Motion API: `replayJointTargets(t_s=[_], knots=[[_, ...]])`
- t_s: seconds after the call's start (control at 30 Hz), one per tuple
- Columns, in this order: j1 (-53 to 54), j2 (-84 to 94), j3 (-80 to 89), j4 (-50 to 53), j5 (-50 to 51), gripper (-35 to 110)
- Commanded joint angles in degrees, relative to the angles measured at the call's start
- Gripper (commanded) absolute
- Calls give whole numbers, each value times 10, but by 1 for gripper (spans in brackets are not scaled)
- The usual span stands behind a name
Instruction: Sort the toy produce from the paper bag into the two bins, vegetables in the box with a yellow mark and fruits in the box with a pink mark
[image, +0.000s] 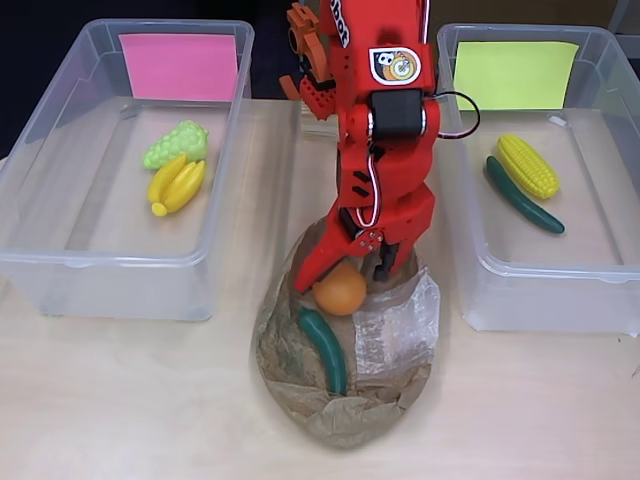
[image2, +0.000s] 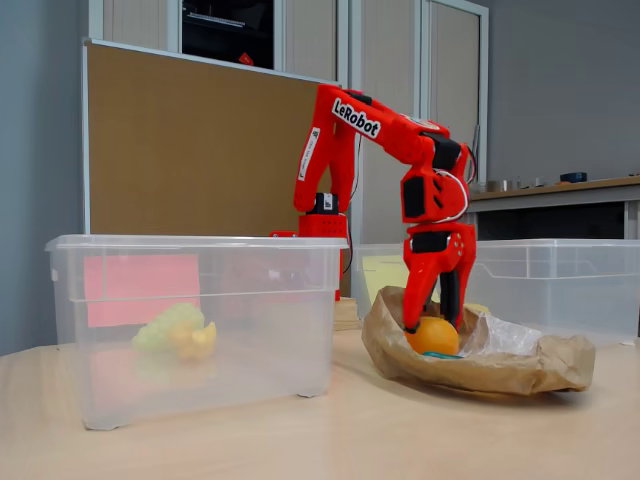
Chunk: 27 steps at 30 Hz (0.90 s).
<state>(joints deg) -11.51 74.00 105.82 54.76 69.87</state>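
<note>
On the pale wooden table (image: 150, 400), nearest the bottom edge of the overhead view, lies the crumpled brown paper bag (image: 345, 405), flattened and open on top, with a patch of clear plastic (image: 395, 325) on its right side. Inside it a dark green toy vegetable (image: 325, 348) (long and curved, perhaps a cucumber or pepper) lies just below an orange (image: 340, 290).

The orange sits at the bag's far end, and the red end effector (image: 355, 265) reaches down onto it from above. In the overhead view the long red finger runs down the orange's left side, touching it, while the other finger stands just to the upper right. In the fixed view the two fingers (image2: 412, 300) straddle the orange (image2: 434, 336), spread apart around its top; whether they actually press on it I cannot tell.

Farther back, flanking the arm, stand two clear plastic bins. The left bin (image: 30, 265) in the overhead view carries a pink mark (image: 180, 66) and holds a light green bunch of grapes (image: 176, 144) touching a yellow banana bunch (image: 177, 186). The right bin (image: 470, 270) carries a yellow mark (image: 516, 75) and holds a yellow corn cob (image: 528, 166) with a dark green cucumber (image: 523, 195) just beside it.
</note>
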Motion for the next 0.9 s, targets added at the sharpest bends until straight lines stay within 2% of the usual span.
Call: replayJointTargets(t_s=[0.0, 0.1, 0.27, 0.5, 0.87], knots=[[2, -18, -24, 2, 18, 48], [7, -33, -25, 2, 30, 46], [11, -33, -36, 21, 37, 30], [9, -13, -67, 60, 25, 28], [-13, 91, -258, 280, -37, 28]])
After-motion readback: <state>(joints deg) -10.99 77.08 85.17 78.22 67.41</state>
